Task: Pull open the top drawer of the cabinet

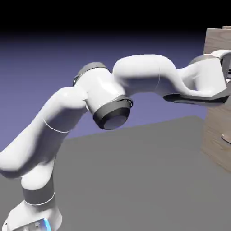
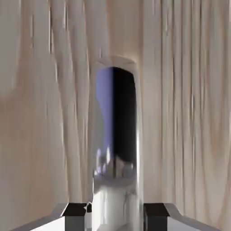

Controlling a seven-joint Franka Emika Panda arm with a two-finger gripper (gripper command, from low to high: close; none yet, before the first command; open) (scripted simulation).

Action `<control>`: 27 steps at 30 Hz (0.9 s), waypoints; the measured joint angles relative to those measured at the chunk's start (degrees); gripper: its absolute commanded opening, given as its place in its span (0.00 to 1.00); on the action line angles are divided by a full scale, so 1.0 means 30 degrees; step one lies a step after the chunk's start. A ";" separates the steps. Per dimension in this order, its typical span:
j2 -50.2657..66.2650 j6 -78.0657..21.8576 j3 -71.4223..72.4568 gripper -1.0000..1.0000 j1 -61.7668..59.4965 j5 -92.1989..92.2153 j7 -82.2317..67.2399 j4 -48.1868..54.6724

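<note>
As the arm (image 1: 142, 74) rises from the exterior view's lower left, its white links bend up over the grey table (image 1: 131, 176) and stretch right, and there, at the right edge, stands the cabinet (image 1: 218, 131), wood-grained and cut off by the frame! The gripper (image 2: 116, 216) is right up at its upper part, the fingers hidden from this side. Over to the hand view, and it's wood grain from the left edge onward, the front of the top drawer (image 2: 34, 117), with one dark fingertip low at the left. Between the tips, look at that, the shiny handle (image 2: 115, 180), running upright and mirroring blue and black! The gripper is clamped on it, a tip at either side. Further right, the second dark fingertip, then more streaky wood.
</note>
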 measured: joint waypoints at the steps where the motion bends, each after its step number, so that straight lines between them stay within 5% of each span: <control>1: 0.0310 -0.0192 0.0480 0.00 -0.0632 -0.0297 0.0409 -0.0692; 27: 0.3055 -0.2510 1.5708 0.00 -1.8578 -0.2889 0.5066 -1.2980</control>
